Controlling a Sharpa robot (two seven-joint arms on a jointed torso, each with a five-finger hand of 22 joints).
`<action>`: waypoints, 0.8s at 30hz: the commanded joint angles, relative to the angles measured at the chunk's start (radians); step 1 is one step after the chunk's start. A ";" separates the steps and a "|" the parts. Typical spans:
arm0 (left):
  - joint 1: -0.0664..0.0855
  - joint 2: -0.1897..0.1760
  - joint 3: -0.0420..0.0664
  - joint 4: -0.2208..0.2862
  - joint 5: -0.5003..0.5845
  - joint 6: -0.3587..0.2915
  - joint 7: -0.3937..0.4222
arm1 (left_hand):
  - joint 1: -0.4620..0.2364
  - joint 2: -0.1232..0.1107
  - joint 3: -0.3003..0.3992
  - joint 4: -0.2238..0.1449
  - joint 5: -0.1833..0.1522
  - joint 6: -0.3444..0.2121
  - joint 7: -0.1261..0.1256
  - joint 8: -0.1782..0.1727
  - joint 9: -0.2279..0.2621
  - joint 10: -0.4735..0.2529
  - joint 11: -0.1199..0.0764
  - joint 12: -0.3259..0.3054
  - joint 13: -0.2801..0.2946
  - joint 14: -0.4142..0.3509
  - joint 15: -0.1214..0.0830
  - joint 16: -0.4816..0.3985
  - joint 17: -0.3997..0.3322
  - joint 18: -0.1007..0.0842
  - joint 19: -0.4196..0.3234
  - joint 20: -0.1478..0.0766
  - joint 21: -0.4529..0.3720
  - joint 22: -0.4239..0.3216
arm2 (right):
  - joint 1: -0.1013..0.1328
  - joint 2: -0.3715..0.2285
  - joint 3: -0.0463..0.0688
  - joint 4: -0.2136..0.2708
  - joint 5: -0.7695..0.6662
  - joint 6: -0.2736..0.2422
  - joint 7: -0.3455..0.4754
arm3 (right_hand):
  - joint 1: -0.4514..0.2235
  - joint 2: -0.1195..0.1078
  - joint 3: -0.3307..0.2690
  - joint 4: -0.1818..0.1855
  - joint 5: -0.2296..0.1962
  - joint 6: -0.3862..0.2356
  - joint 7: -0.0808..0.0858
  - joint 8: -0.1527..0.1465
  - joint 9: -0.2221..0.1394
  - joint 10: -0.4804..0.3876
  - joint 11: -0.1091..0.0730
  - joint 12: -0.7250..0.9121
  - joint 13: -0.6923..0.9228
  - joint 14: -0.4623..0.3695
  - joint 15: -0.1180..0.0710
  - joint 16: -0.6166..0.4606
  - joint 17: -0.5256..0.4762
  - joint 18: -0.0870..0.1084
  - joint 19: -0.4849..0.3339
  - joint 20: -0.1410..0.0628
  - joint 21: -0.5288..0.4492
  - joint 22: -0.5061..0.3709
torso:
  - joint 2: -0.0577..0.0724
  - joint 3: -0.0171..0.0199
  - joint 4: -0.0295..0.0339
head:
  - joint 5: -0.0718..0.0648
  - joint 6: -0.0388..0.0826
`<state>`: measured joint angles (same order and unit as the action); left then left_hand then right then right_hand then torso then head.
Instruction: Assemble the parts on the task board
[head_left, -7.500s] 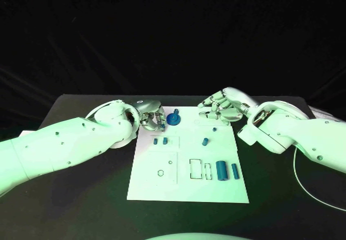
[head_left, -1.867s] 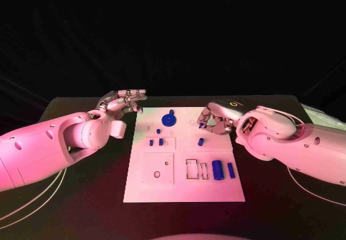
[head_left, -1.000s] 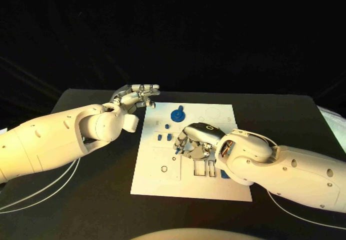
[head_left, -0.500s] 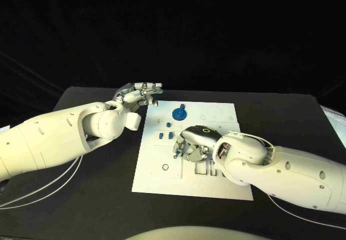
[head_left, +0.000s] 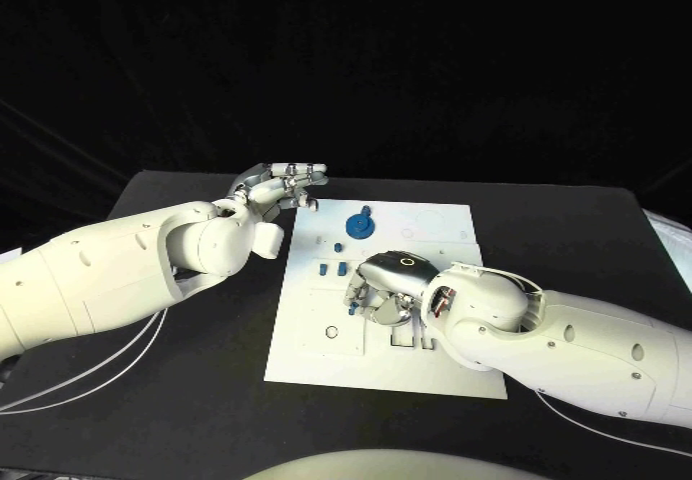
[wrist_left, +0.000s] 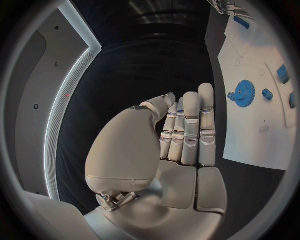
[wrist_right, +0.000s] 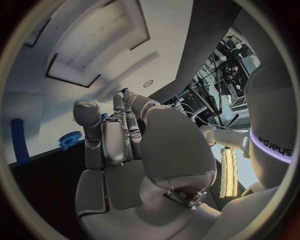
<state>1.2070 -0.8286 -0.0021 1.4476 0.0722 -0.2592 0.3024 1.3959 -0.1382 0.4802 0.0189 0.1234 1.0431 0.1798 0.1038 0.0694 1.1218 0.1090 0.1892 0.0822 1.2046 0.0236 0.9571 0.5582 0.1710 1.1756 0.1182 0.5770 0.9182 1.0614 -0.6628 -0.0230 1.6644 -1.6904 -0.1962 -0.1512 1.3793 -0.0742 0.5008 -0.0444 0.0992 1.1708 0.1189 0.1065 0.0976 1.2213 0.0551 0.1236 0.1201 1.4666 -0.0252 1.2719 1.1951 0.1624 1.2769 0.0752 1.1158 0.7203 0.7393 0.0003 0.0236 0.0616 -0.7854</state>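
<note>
The white task board (head_left: 325, 362) lies mid-table. A blue gear (head_left: 358, 226) stands near its far edge, with small blue pegs (head_left: 336, 269) just nearer. My right hand (head_left: 381, 293) hangs low over the board's middle, fingers curled down, pinching a small blue peg (wrist_right: 125, 92) at its fingertips; a bit of blue (head_left: 353, 294) shows there. The right arm hides the board's near right slots. My left hand (head_left: 281, 184) hovers off the board's far left corner, fingers (wrist_left: 190, 127) straight and together, holding nothing. The left wrist view shows the gear (wrist_left: 242, 92) and board (wrist_left: 250, 130).
A square plate with a small oval hole (head_left: 332, 331) sits on the board's left half, close to my right fingertips. A long blue cylinder (wrist_right: 19, 140) lies on the board. White cables (head_left: 87, 370) trail over the black table at the left.
My right hand has carried the small blue peg from the board's far right edge to its middle and sunk lower; over the last half second it barely moved. The left hand has risen away from the board and is now still.
</note>
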 joint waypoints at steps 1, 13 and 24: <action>0.000 0.002 0.000 0.003 0.003 0.022 0.002 | -0.006 0.003 -0.006 0.000 0.003 -0.006 0.003 0.004 -0.001 -0.005 -0.001 0.004 0.002 -0.007 -0.003 -0.006 -0.001 0.011 -0.009 0.001 -0.007 -0.001 | -0.002 0.004 -0.003 -0.001 -0.044 0.041 -0.022 | -0.002 0.005 0.005 0.002 0.002 0.002 0.005 0.003 0.001 0.006 0.001 -0.003 0.000 0.045 -0.003 0.001 0.000 -0.018 0.006 -0.001 0.005 0.000 | 0.000 -0.0002 -0.0001 | -0.001 -0.001; 0.000 0.003 0.000 0.004 0.003 0.024 -0.001 | -0.006 0.003 -0.006 0.000 0.003 -0.006 0.003 0.004 -0.001 -0.005 -0.001 0.004 0.002 -0.007 -0.003 -0.006 -0.001 0.011 -0.009 0.001 -0.007 -0.001 | -0.002 0.018 -0.010 0.001 -0.083 0.089 -0.043 | -0.021 -0.003 -0.002 0.003 -0.003 -0.007 0.007 -0.003 0.002 -0.004 0.006 -0.016 -0.007 0.045 0.001 0.002 -0.001 -0.018 0.004 0.002 0.006 0.000 | -0.001 -0.0002 -0.0002 | -0.003 -0.003; 0.000 0.002 0.000 0.005 0.003 0.031 -0.007 | -0.007 0.005 -0.010 -0.001 0.003 -0.008 0.005 0.004 -0.001 -0.008 0.001 0.006 0.002 -0.008 -0.002 -0.006 -0.003 0.011 -0.009 0.002 -0.009 -0.003 | -0.002 0.014 -0.011 -0.002 -0.087 0.025 -0.058 | -0.069 -0.058 -0.041 0.010 0.020 -0.175 0.057 -0.044 -0.031 -0.183 0.060 -0.056 -0.055 0.026 0.044 -0.029 -0.047 -0.003 -0.047 0.036 -0.051 -0.096 | -0.001 0.0002 -0.0006 | -0.006 -0.002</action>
<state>1.2070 -0.8283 -0.0022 1.4497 0.0724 -0.2522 0.2955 1.3959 -0.1382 0.4772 0.0164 0.1234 1.0393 0.1836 0.1038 0.0695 1.1220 0.1089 0.1891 0.0822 1.2046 0.0236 0.9571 0.5562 0.1709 1.1719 0.1218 0.5719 0.9166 1.0636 -0.6460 -0.0298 1.6688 -1.7583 -0.1622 -0.1806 1.3100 -0.1232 0.4650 -0.0348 0.1161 1.0059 0.1740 0.0633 0.0672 1.0572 0.1065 0.0642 0.0664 1.4680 0.0124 1.2483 1.1540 0.1623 1.2364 0.1111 1.0705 0.6333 0.7386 0.0001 0.0230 0.0568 -0.7889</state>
